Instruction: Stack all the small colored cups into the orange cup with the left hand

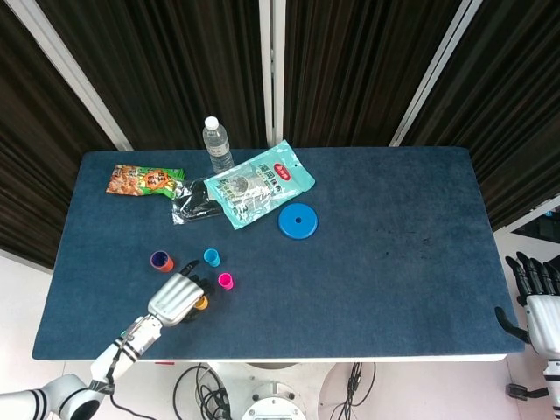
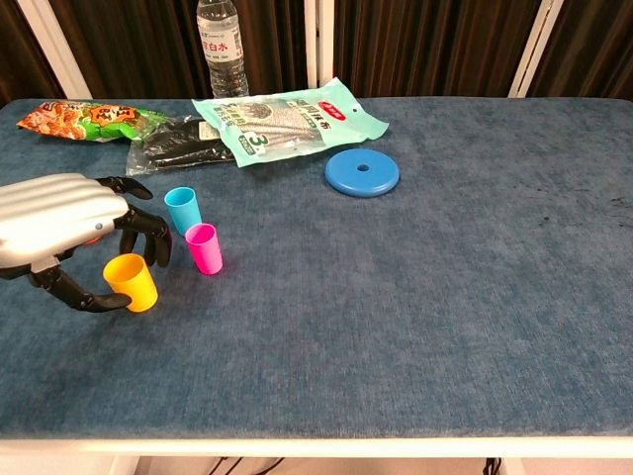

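Small yellow cup (image 2: 132,281) — upright, open-topped — within the left hand (image 2: 61,234)

The left hand (image 2: 59,233) curls around the yellow cup (image 2: 132,282), its fingers (image 2: 148,233) touching the rim. Pink cup (image 2: 205,248) and blue cup (image 2: 182,210) stand just beside it.

Matt, napped blue cloth covers the table (image 2: 445,297); the yellow cup (image 2: 133,282) looks smooth plastic
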You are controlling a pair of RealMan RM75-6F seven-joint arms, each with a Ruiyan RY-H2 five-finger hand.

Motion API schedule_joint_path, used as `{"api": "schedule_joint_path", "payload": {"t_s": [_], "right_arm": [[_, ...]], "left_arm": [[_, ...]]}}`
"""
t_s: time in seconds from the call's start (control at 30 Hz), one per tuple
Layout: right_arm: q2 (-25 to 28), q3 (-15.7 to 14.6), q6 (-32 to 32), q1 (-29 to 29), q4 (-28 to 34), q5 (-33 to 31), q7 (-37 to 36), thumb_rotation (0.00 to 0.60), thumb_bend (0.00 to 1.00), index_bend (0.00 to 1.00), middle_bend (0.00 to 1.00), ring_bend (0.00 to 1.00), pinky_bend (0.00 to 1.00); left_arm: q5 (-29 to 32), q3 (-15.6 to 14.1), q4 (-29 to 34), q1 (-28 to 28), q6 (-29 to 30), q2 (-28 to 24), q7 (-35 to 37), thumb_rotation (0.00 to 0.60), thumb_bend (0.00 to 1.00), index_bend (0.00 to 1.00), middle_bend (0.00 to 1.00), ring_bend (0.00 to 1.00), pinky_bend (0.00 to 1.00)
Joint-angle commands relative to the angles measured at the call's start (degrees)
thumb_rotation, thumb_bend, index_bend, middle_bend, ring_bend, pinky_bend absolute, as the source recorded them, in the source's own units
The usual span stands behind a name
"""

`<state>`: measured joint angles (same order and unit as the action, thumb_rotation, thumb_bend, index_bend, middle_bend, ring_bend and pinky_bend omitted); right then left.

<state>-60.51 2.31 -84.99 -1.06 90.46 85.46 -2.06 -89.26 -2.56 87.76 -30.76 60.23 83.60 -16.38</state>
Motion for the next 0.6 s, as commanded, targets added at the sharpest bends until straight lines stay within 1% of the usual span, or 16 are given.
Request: {"api": "schedule_joint_path", "payload": {"t_s": [0.03,0.3,0.6], "right_arm": [[-0.01,-0.04,0.13,-0.07,0.04,0.04,0.1,0.6,0.27,0.0,0.0,0.0,0.0],[-0.16,-0.17,0.36,-0.06,-0.04,-0.03,0.18,0.6,0.27,0.0,0.0,0.0,0.0],[-0.16,-0.02,-0.15,0.11,-0.24,0.03,-0.23,0.6,0.27,0.0,0.0,0.0,0.0]], "left_arm": [[0.27,0.09,0.13,-0.11,-0.24,-0.12,-0.12,0.6,0.27,0.43,0.44,0.49,0.14],[0.69,0.19,0.82,-0.23,-0.39,-0.46,-0.83,0.6,0.29,0.48,0.49,0.54,0.16],[-0.19,0.48,3.22,-0.16,1.11,-1.64,-2.56,0.6,0.29,0.48,0.49,0.54,0.16]]}}
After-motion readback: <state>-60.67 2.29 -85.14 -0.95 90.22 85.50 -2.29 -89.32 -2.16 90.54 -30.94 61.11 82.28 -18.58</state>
